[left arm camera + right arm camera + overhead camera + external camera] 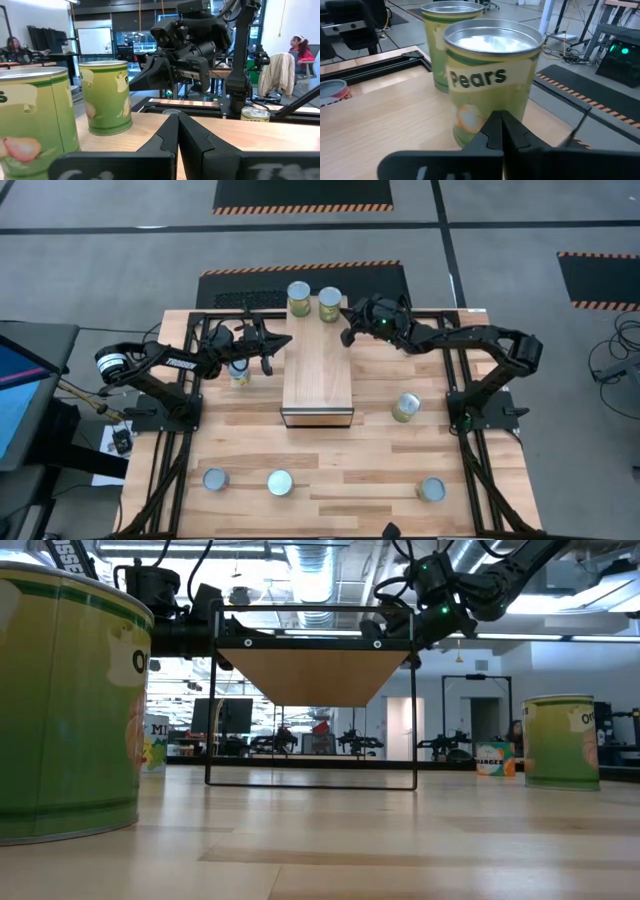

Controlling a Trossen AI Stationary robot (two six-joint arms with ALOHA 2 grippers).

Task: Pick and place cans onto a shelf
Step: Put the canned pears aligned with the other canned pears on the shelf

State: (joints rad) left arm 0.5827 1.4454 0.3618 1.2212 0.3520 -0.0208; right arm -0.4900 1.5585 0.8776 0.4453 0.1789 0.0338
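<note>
The light-wood shelf (pixel 318 375) stands mid-table. Two cans (pixel 298 298) (pixel 329 304) stand upright on their bases at its far end. My left gripper (pixel 272 343) is shut and empty at the shelf's far left edge, level with its top; its wrist view shows both cans (pixel 105 97) (pixel 32 117) close by. My right gripper (pixel 349 335) is shut and empty at the shelf's far right edge, its fingertips (pixel 501 125) just short of the nearer can (pixel 492 85); I cannot tell whether they touch it.
One can (pixel 240 373) stands on the table under my left arm. Another (pixel 406 407) is right of the shelf. Three cans (pixel 215 479) (pixel 280 482) (pixel 431 489) stand along the near edge. Black frame rails (pixel 200 320) run along the table's sides.
</note>
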